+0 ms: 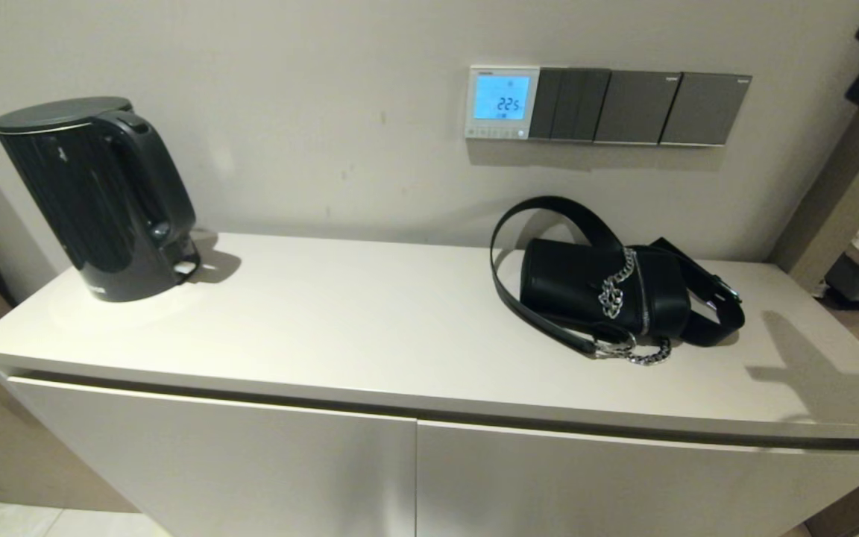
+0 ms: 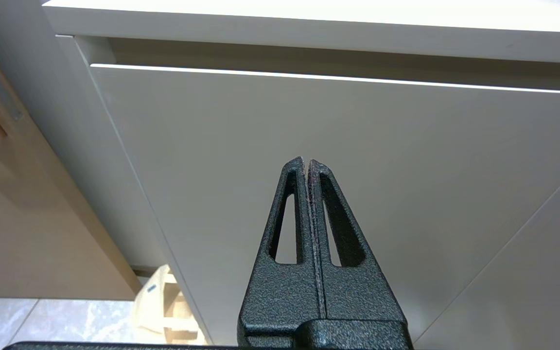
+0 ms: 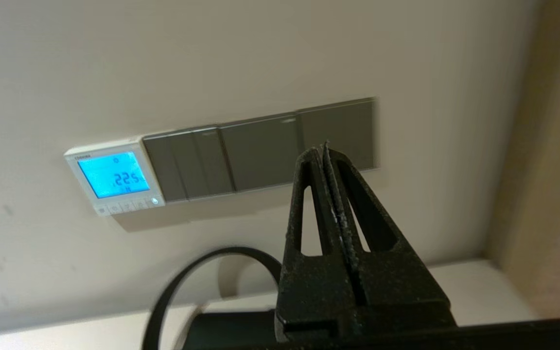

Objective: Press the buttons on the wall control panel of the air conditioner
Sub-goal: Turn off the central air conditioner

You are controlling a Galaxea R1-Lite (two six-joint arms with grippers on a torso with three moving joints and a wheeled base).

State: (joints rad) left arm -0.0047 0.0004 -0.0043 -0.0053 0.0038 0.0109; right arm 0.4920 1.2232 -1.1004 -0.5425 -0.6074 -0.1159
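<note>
The air conditioner's wall control panel is a small white square on the wall above the cabinet. Its screen is lit blue with digits. The buttons form a pale row along its bottom edge. In the right wrist view the panel and its buttons show too. My right gripper is shut and empty. It hangs in the air off the wall, in front of the grey switch plates, well to the right of the panel. My left gripper is shut and empty, low before the cabinet door.
A black kettle stands at the left of the white cabinet top. A black bag with strap and chain lies below the panel. Grey switch plates adjoin the panel's right side. A wooden frame bounds the right.
</note>
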